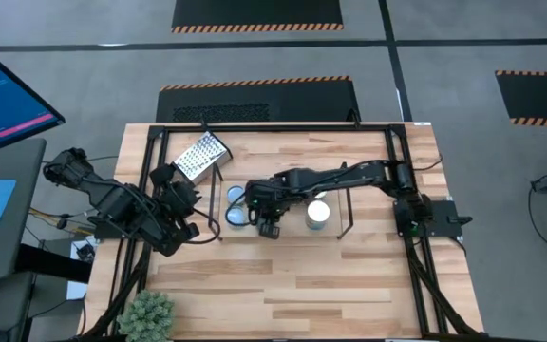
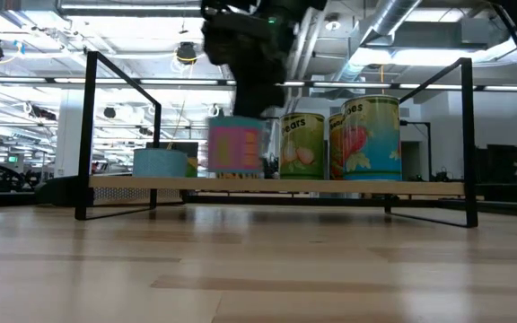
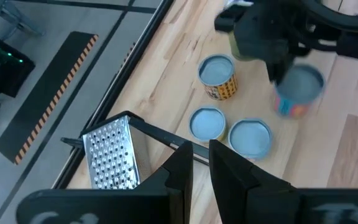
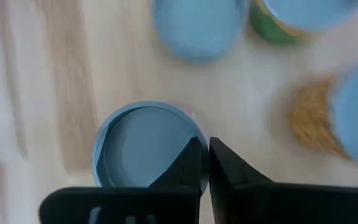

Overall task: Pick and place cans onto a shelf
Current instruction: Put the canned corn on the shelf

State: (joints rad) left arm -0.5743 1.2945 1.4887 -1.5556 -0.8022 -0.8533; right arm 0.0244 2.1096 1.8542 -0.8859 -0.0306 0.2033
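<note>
Right wrist view: hand (image 4: 205, 163) near-closed on can (image 4: 143, 144) rim

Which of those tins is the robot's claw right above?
The pink-labelled can held just above the shelf, directly beneath the right gripper. The green pear can and other cans stand beside it.

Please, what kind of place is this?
Probably a robotics lab in an industrial hall: exposed silver ceiling ducts, grey floor with orange-black striped hazard mats, and a light wooden work table.

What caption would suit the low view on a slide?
Right hand holding a pink can just above the shelf, beside two fruit cans.
</note>
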